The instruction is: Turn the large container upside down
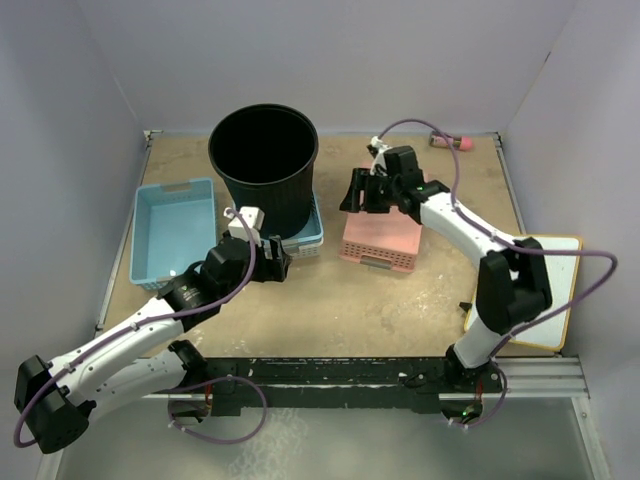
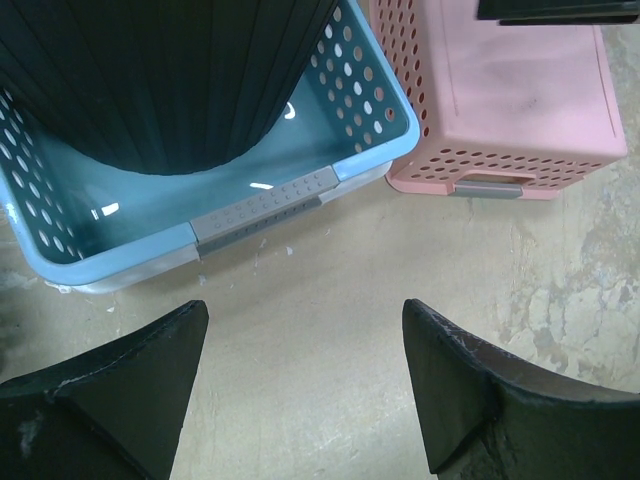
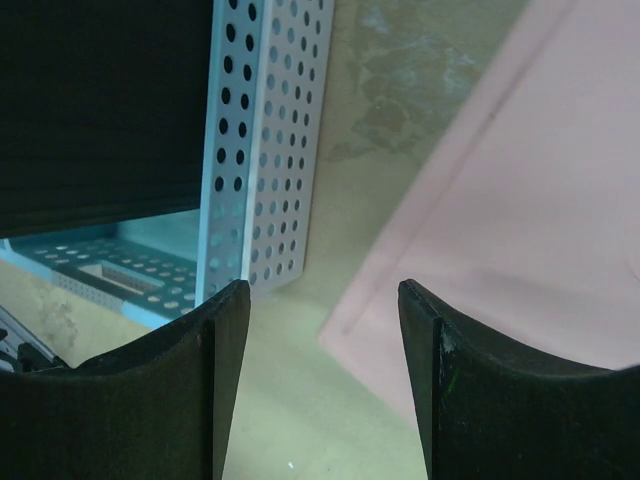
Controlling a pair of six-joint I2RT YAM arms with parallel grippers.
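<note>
Before the large container [image 1: 264, 165], the left hand [image 1: 283, 262] gapes wide (holding nothing).

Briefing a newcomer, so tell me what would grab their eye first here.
The tall black bin dominates, standing upright and mouth-up in a perforated blue basket at the back middle of the table. Both hands flank it, open: the left hand just in front of that basket, the right hand beside the upturned pink basket.

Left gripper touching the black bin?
Apart. The left wrist view shows bare table between the fingertips of the open left gripper and the blue basket that the black bin stands in.
</note>
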